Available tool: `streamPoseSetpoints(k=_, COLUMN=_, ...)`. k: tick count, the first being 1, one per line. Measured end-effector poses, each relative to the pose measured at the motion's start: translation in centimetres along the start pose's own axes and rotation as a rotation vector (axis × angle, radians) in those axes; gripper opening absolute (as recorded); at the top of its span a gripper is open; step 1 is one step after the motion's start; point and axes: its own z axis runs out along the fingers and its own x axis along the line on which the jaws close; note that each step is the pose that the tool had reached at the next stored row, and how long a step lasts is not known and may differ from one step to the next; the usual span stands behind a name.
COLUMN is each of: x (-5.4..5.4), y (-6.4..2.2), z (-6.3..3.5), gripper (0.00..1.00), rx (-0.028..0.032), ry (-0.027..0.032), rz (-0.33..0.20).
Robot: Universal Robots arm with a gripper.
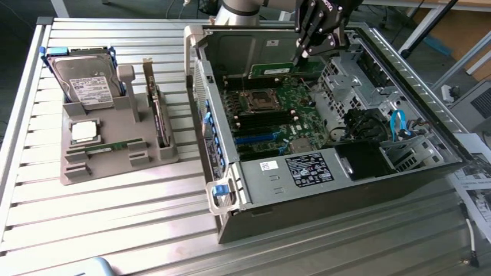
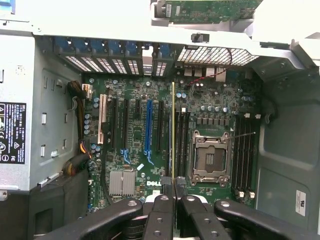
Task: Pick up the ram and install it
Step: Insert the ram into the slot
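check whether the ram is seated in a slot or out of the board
Out. The claw is shut on the ram, holding it edge-on above the motherboard, not seated in any slot.

Inside the case [image 1: 322, 207], ram [image 2: 173, 130] above the motherboard [image 2: 135, 150]; parts tray [image 1: 107, 169] alongside

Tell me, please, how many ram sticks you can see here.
2. One ram is clamped edge-on in the gripper above the motherboard. What looks like a second stick lies flat on the grey tray at the exterior view's left. Others may be hidden.
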Motion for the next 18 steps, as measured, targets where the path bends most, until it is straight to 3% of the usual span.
streamPoseSetpoints(k=10, x=0.00, y=0.00, z=0.01, gripper=0.12, rx=0.0025, ry=-0.0014, rz=0.052)
streamPoseSetpoints(k=18, x=-0.07, y=0.00, z=0.01, gripper=0.12, rx=0.0026, ry=-0.0014, rz=0.052)
